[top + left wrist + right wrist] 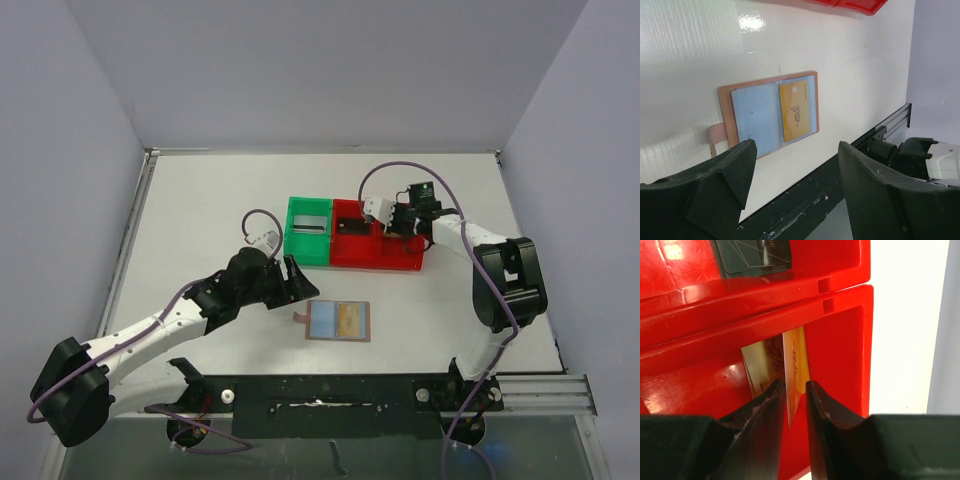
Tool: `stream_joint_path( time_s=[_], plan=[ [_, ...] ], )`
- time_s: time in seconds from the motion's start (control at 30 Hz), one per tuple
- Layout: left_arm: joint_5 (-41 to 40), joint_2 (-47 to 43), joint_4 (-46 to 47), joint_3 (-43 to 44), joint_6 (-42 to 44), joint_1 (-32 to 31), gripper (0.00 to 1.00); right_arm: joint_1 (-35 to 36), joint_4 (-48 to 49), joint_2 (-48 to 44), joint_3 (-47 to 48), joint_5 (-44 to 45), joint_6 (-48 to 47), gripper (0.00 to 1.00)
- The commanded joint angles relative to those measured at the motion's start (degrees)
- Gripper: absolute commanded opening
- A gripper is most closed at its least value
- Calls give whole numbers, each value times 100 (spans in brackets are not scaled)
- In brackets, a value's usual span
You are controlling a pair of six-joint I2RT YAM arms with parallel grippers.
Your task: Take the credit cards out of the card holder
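Note:
The card holder point(339, 321) lies open and flat on the table, tan leather point(725, 107) with blue lining, a gold card point(796, 110) still in its right pocket. My left gripper point(795, 150) hovers open just left of it point(295, 280), holding nothing. My right gripper point(795, 385) reaches into the red bin point(400, 262). A gold card point(796, 360) stands on edge between its fingers, leaning on the left finger with a gap to the right one. A pale gold shape point(760, 365) beside it is another card. A dark card point(752, 255) lies in the neighbouring red compartment.
A green bin point(300, 255) adjoins the red bin on the left and holds a silvery card point(310, 224). The black rail point(330, 390) with the arm bases runs along the near table edge. Grey walls enclose the table on three sides.

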Motion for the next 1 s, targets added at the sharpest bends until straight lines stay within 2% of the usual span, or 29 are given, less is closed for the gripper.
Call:
stream_joint_path(
  time_s=[0.0,0.37,0.47,0.67,0.73,0.83,0.9,0.97],
  plan=[
    [37,-109,190,1,-44,33,66,13,46,-34,-19,-2,-4,26],
    [294,22,322,-71,-26,33,66,7,-175,126,175,-12,151,27],
    [285,21,338,-83,-36,33,66,7,-224,180,258,1,194,34],
    [259,49,224,-15,-9,33,66,-1,80,106,301,-7,598,36],
    [259,36,226,-17,-9,33,66,-30,264,-43,287,-85,976,36],
    [248,27,227,-3,-10,33,66,-86,967,-568,-24,-266,2035,38],
    [245,21,228,8,0,33,66,-98,1810,-1059,-539,-46,3161,43],
    [251,20,234,18,3,47,66,-124,2306,-1499,-890,416,4447,43]
  ],
)
